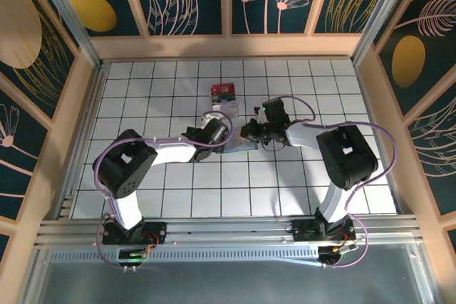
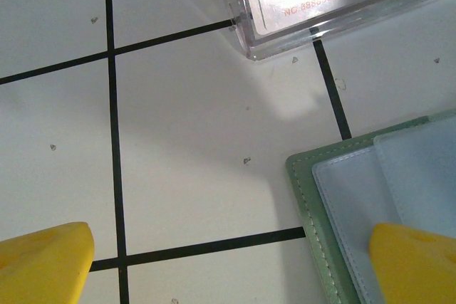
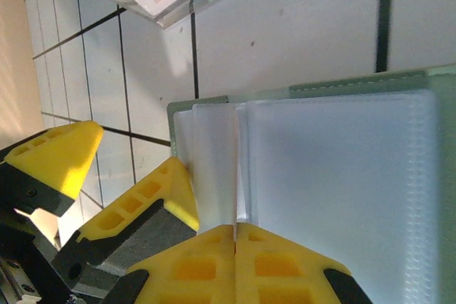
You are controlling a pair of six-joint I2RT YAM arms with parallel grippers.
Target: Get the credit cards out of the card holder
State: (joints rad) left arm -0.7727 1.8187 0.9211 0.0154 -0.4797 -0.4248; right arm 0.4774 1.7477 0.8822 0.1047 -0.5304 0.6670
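Yellow fingertips of the right gripper [image 3: 235,236] are pressed shut, meeting at the edge of a frosted sleeve leaf of the card holder [image 3: 335,169] (nipped or just touching: cannot tell). The left gripper [image 2: 228,265] is spread wide, 1 finger over a sleeve, the other over bare table [image 2: 178,119]. The holder lies open mid-table between the 2 arms. Its sleeves are too frosted to read their contents. A clear case [image 2: 320,5] sits near, apart. Likely handling: sleeves floppy and slick, holder light, slides easily. Pin the green stitched border; draw the credit cards (stiff, thin) by an exposed edge.
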